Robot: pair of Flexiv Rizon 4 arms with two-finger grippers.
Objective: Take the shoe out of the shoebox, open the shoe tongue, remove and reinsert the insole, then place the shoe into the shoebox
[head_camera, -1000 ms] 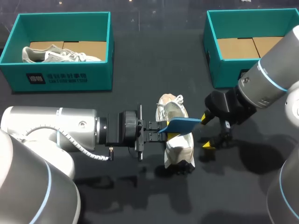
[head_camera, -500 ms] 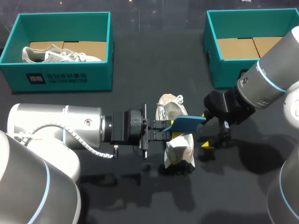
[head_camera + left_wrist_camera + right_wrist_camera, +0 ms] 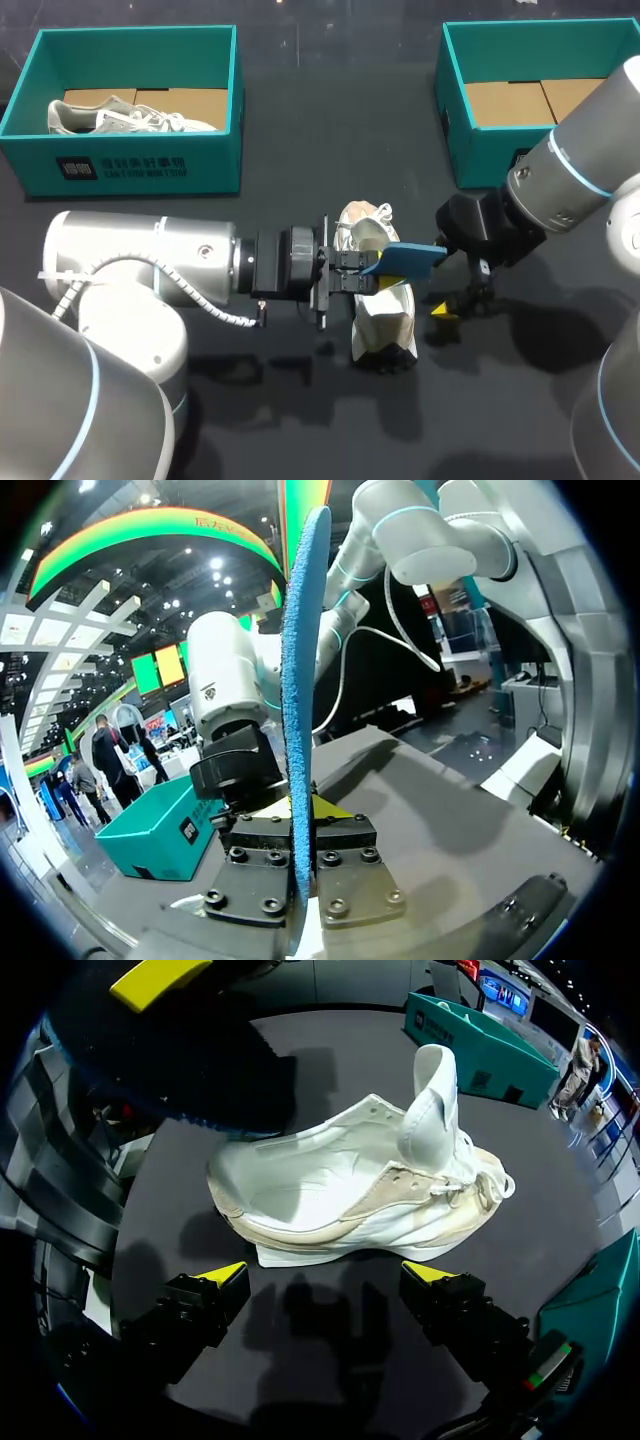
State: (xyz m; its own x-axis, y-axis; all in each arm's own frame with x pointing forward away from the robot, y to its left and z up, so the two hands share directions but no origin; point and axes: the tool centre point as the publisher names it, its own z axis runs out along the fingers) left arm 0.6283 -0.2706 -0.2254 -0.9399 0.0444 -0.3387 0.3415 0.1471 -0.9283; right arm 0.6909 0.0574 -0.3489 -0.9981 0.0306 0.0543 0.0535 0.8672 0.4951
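- Counter (image 3: 300, 130): dark, with the shoe and insole at its middle. I judge the step in hand to be putting the insole back.
- Left shoebox (image 3: 130, 170): teal, at the far corner, with a second shoe (image 3: 110, 118) inside.
- Right shoebox (image 3: 480, 150): teal, holding only its cardboard floor, so it looks the likely place for the shoe at the end.
- Shoe (image 3: 385, 320): white, out on the counter between the two tools, with its tongue (image 3: 432, 1100) pulled upright.
- Insole (image 3: 410, 258): blue, out of the shoe and held above its opening.
- Left tool (image 3: 297, 825): clamped on the insole's near end.
- Right tool (image 3: 328, 1278): fingers spread and gripping nothing, just beside the shoe and facing its side.
- Next move, I judge: tip the insole's free end down past the tongue and slide it toward the toe. The right tool may need to steady the shoe.
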